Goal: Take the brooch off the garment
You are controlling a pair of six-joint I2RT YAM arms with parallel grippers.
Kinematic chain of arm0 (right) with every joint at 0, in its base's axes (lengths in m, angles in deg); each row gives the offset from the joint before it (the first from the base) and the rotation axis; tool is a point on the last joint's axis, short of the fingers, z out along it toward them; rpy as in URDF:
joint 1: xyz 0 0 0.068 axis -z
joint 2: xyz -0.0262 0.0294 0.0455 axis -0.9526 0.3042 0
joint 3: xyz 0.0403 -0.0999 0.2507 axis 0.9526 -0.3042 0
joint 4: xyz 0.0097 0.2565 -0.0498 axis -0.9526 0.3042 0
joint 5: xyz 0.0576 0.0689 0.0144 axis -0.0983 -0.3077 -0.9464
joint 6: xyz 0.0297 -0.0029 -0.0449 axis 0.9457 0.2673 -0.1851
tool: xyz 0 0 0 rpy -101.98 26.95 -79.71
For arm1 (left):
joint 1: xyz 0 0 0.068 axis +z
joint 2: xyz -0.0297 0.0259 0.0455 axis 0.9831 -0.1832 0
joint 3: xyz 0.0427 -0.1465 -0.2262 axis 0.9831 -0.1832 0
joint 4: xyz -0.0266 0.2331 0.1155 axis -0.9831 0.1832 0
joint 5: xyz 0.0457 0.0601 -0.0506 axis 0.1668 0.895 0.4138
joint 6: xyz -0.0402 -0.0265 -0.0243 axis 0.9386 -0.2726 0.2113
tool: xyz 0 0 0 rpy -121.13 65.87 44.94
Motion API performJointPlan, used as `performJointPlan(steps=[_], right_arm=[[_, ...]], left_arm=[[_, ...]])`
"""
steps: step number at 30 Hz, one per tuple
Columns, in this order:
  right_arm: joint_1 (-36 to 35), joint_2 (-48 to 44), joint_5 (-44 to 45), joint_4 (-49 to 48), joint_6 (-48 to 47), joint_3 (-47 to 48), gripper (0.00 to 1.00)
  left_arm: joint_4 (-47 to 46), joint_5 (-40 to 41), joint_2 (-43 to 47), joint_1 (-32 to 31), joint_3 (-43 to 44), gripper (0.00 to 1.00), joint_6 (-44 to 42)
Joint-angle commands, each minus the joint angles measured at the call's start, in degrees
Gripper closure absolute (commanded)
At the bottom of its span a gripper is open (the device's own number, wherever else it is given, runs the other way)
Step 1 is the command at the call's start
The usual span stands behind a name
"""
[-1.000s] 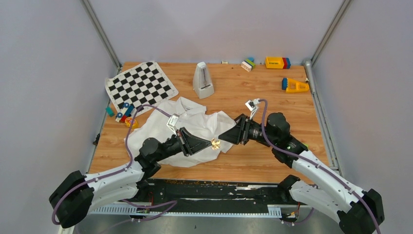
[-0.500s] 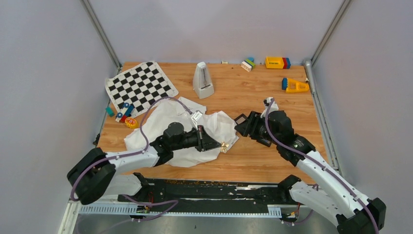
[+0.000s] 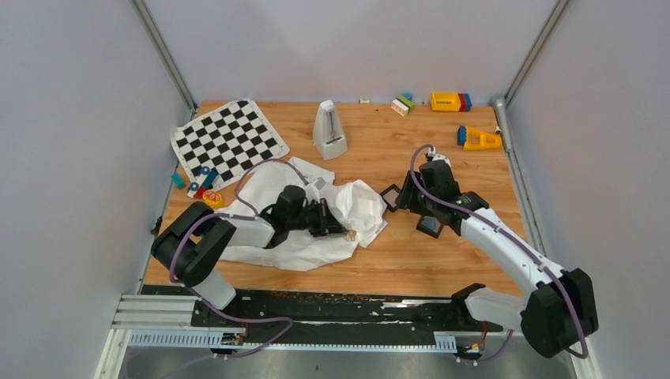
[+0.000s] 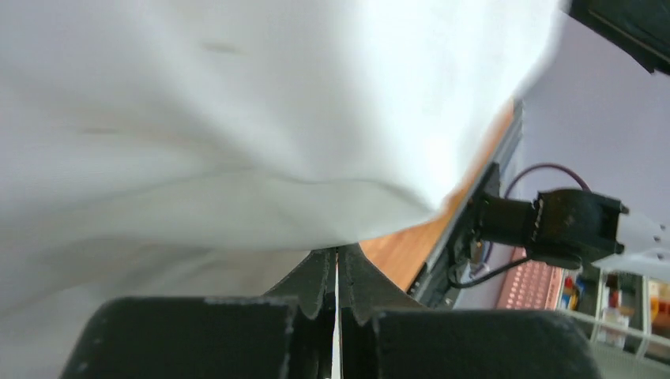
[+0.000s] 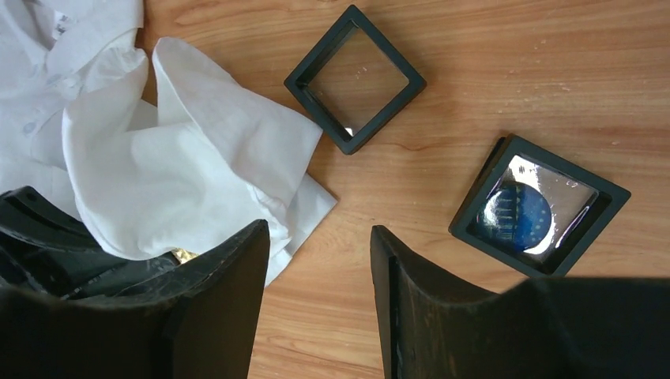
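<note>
left jaws pressed together | brooch held in their tips | right jaws spread

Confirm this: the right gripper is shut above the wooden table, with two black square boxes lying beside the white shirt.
One thing is wrong: the right gripper is open, not shut. The right wrist view shows its fingers apart above the wooden table. Two black square boxes do lie beside the white shirt.

Bare table strip between garment and black frame.
</note>
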Motion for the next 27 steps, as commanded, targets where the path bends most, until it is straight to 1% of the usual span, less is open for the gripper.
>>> performJointPlan(steps=[1, 2, 3, 4, 5, 6, 7, 8, 9, 10, 11, 13, 14, 15, 17, 19, 20, 21, 22, 24, 25, 27], right_arm=[[1.4, 5.1, 1.3, -0.3, -1.6, 4.3, 0.49], [2.1, 6.7, 1.0, -0.3, -1.7, 4.7, 0.49], [2.7, 7.8, 0.8, -0.4, -2.1, 5.1, 0.48], [3.1, 8.8, 1.0, -0.4, -2.6, 5.5, 0.48], [3.2, 9.8, 1.6, -0.3, -2.7, 5.7, 0.47], [3.6, 10.7, 1.8, -0.2, -2.4, 5.9, 0.46], [4.1, 11.6, 1.4, -0.2, -1.6, 6.1, 0.46], [4.6, 12.5, 0.8, -0.1, -0.5, 6.2, 0.46], [5.3, 13.3, 0.0, -0.1, 0.7, 6.4, 0.46], [5.9, 14.3, -0.7, -0.1, 1.6, 6.5, 0.47], [6.2, 15.1, -0.7, -0.1, 2.4, 6.7, 0.48], [6.5, 16.6, 0.9, 0.2, 4.6, 7.0, 0.51], [6.6, 17.3, 1.4, 0.3, 5.9, 7.2, 0.51], [6.7, 18.0, 1.5, 0.2, 7.1, 7.3, 0.52], [6.6, 19.8, 0.5, 0.0, 8.8, 8.4, 0.53], [6.5, 21.9, -2.2, -0.4, 8.4, 10.0, 0.56], [6.5, 23.2, -3.3, -0.5, 7.1, 11.1, 0.56], [6.3, 24.2, -4.5, -0.4, 5.8, 12.0, 0.57], [6.3, 25.1, -5.8, -0.1, 4.6, 13.0, 0.56], [6.2, 26.0, -5.0, 0.6, 3.6, 13.9, 0.56], [6.2, 26.2, -4.7, 0.8, 3.7, 13.9, 0.55], [6.0, 26.3, -4.6, 0.7, 4.1, 13.6, 0.55]], left_arm=[[-8.5, -9.4, -3.8, 10.3, -5.6, 1.00, 0.2], [-11.6, -10.9, -5.5, 13.6, -7.1, 1.00, 0.4], [-12.4, -13.7, -6.2, 15.3, -7.6, 1.00, 0.1], [-12.8, -14.7, -7.7, 18.1, -8.3, 1.00, -0.2], [-12.8, -16.0, -8.4, 19.5, -8.5, 1.00, -1.1], [-12.6, -16.3, -9.6, 22.0, -9.0, 1.00, -1.6], [-12.5, -16.6, -10.1, 23.2, -9.4, 1.00, -2.3], [-13.1, -16.6, -10.7, 25.8, -10.2, 1.00, -2.4], [-14.6, -16.8, -10.8, 27.1, -10.8, 1.00, -2.0], [-15.7, -17.0, -10.5, 29.8, -12.1, 1.00, -1.5], [-17.7, -17.2, -10.1, 31.0, -12.7, 1.00, -0.5], [-17.1, -16.9, -7.9, 33.5, -14.2, 1.00, -0.2], [-15.5, -16.5, -5.4, 34.0, -14.2, 1.00, -0.7], [-10.8, -15.3, -4.1, 34.0, -14.0, 1.00, -2.5], [-6.1, -14.2, 0.7, 34.1, -13.7, 1.00, -4.2], [-2.5, -13.7, 7.5, 33.5, -14.5, 1.00, -5.0], [-0.8, -13.1, 9.6, 33.2, -14.5, 1.00, -5.7], [4.2, -12.5, 13.6, 32.0, -13.8, 1.00, -6.3], [7.3, -10.5, 15.9, 31.2, -13.3, 1.00, -8.2], [18.8, -6.7, 24.4, 28.0, -11.3, 1.00, -10.8], [22.7, -5.0, 28.0, 27.2, -10.7, 1.00, -11.8], [26.3, -3.8, 32.7, 26.8, -10.3, 1.00, -12.6]])
